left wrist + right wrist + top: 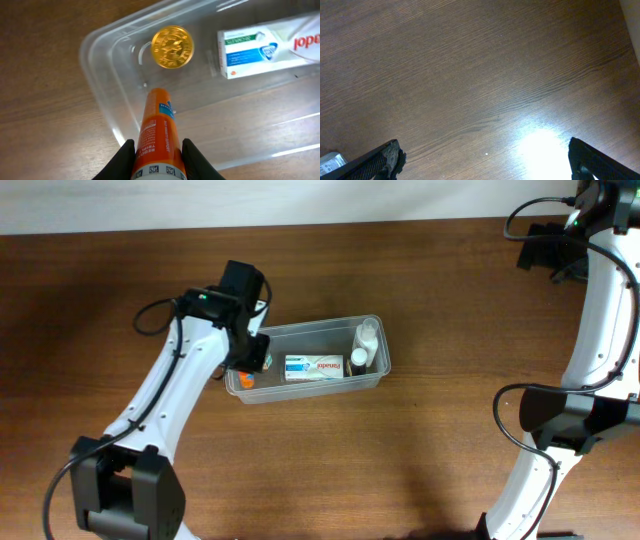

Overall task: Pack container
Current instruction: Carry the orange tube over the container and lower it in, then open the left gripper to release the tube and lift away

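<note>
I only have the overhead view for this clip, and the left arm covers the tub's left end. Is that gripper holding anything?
Observer: Yes. The left wrist view shows the left gripper shut on an orange tube, with the tube's tip over the inside of the container.
Operator: Is anything lying in that hidden corner?
Observer: A round gold disc lies on the container floor just beyond the tube's tip, apart from the medicine box.
Operator: And the right gripper? I can't make it out at my frame's edge.
Observer: In the right wrist view the right gripper is open, with nothing between its fingers, over the wooden table.
</note>
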Motion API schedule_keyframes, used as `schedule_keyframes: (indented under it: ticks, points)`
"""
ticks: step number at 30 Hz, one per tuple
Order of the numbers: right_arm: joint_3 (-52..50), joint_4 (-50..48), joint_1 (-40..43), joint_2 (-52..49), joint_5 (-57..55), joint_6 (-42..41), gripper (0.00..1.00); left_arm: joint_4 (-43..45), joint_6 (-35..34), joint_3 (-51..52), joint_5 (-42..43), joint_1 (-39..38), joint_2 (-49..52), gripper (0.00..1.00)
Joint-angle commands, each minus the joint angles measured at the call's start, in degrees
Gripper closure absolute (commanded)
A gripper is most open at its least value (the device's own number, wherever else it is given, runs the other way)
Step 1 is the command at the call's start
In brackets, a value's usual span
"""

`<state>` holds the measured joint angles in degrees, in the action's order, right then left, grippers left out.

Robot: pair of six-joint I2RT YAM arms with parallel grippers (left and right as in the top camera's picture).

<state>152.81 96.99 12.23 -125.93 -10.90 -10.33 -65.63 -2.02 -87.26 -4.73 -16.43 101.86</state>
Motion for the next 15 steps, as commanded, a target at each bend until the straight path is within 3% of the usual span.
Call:
schedule_keyframes:
  ticks: [1, 15]
  points:
    - [-0.09, 0.33, -0.2, 0.52, -0.09, -0.28, 0.02, 0.13, -1.86, -0.9, 3.19, 1.57, 0.48, 0.75]
    - [-0.09, 0.33, -0.2, 0.52, -0.09, -0.28, 0.02, 1.68, -2.32, -0.85, 5.44, 1.7, 2.73, 0.75]
